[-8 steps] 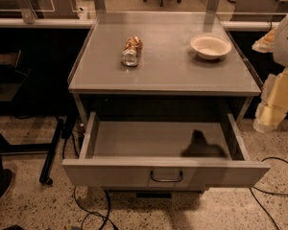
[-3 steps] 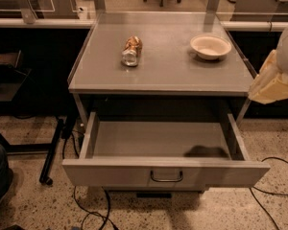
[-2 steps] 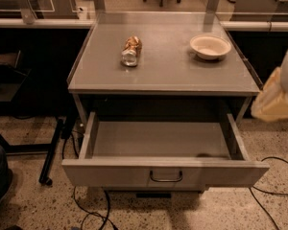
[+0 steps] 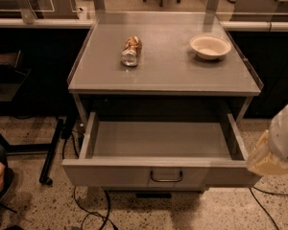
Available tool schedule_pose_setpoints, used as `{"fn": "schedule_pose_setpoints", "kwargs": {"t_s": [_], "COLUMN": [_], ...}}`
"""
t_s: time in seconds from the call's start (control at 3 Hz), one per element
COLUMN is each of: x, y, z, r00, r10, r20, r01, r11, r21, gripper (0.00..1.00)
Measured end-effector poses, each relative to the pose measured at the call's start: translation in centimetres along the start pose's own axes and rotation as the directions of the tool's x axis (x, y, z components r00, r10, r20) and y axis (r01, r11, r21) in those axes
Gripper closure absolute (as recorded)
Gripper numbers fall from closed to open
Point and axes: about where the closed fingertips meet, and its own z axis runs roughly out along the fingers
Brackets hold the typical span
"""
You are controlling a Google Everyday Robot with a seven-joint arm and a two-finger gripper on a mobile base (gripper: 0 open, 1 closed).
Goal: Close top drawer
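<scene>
one top drawer (image 4: 115,174) stands open, hand (image 4: 265,160) by its right front corner, grip impossible to tell.

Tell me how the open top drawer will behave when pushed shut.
The drawer looks empty, so it probably slides easily. It is wide: a push by the gripper, now at its right front corner, may skew it; pushing near the handle seems safer. Its metal front looks stiff.
</scene>
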Motion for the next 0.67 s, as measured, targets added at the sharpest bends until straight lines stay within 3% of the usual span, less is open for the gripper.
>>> {"fn": "schedule_pose_setpoints", "kwargs": {"t_s": [0.67], "x": [1.6], "y": [0.0], "z": [9.5], "r00": [1.000], "r10": [0.015], "r20": [-0.021], "r01": [-0.016], "r11": [0.9974], "r21": [-0.071], "gripper": [1.00]}}
